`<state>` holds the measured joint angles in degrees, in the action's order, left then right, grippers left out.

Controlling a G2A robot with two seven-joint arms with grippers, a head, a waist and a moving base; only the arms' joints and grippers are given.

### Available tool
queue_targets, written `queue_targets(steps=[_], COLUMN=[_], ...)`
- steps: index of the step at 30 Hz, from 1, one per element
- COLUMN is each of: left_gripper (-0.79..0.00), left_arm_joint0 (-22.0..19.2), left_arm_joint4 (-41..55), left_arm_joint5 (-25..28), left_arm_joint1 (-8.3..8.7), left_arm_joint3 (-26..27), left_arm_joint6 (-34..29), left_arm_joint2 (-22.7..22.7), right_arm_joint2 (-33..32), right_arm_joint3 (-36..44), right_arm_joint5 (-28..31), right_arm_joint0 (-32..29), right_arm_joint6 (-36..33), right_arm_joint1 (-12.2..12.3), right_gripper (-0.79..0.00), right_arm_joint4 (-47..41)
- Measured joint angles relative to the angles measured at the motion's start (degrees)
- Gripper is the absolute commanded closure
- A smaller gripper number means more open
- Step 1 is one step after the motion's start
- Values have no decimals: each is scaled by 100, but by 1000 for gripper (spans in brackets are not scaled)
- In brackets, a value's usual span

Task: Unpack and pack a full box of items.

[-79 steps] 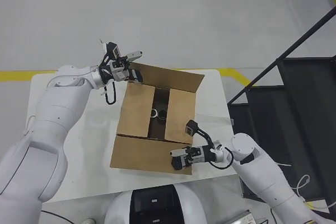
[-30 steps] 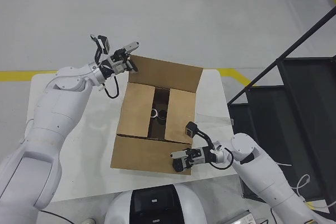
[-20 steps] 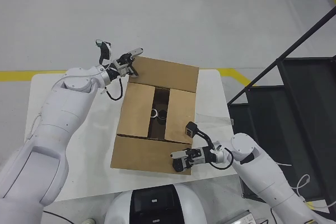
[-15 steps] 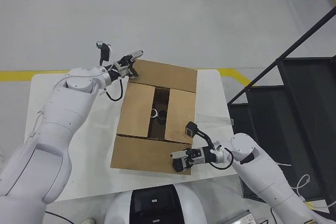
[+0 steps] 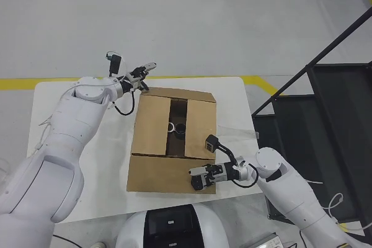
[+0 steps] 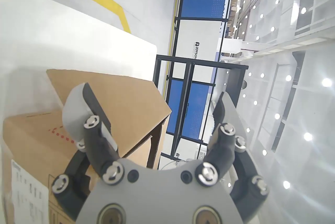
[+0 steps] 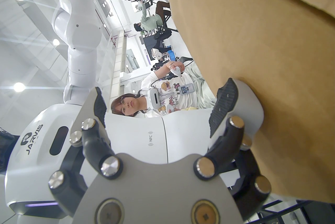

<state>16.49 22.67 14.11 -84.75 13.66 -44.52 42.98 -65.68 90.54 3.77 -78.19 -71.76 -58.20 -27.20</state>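
Observation:
A cardboard box (image 5: 152, 133) stands mid-table with its two inner flaps nearly closed. Dark round items (image 5: 177, 128) show through the gap between them. The far flap (image 5: 180, 94) is raised steeply, and the near flap (image 5: 167, 175) lies spread outward. My left gripper (image 5: 142, 68) is open at the far flap's left corner; one finger (image 6: 86, 102) rests against the flap's cardboard (image 6: 117, 94). My right gripper (image 5: 197, 180) is open at the near flap's right corner, with one pad (image 7: 225, 102) against the cardboard (image 7: 261, 39). Nothing is held.
The white table (image 5: 80, 173) has bare room left of the box. A clear plastic piece (image 5: 239, 132) lies right of the box. A black metal stair frame (image 5: 335, 124) stands beyond the table's right edge. A yellow floor line (image 5: 25, 82) runs behind.
The far flap swung from lying outward to standing steeply as my left gripper pushed its corner toward the box. The box shifted slightly. The right arm kept still.

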Motion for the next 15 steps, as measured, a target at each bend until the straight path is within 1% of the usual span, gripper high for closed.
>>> queue_targets(steps=[5, 8, 11, 15], left_gripper=[-785, -785, -785, -785], left_arm_joint0=[5, 20, 37, 134], left_arm_joint4=[126, 389, 758, 1408], left_arm_joint5=[25, 226, 547, 1009], left_arm_joint1=[24, 85, 182, 360], left_arm_joint3=[-96, -162, -205, -187], left_arm_joint6=[-395, -546, -619, -869], left_arm_joint2=[126, 315, 576, 1012], right_arm_joint2=[0, 0, 0, 50], right_arm_joint3=[0, 0, 0, 66], right_arm_joint5=[0, 0, 0, -15], right_arm_joint0=[0, 0, 0, -26], right_arm_joint6=[0, 0, 0, 90], right_arm_joint1=[0, 0, 0, -6], right_gripper=[-785, -785, -785, -785], right_arm_joint4=[0, 0, 0, 60])
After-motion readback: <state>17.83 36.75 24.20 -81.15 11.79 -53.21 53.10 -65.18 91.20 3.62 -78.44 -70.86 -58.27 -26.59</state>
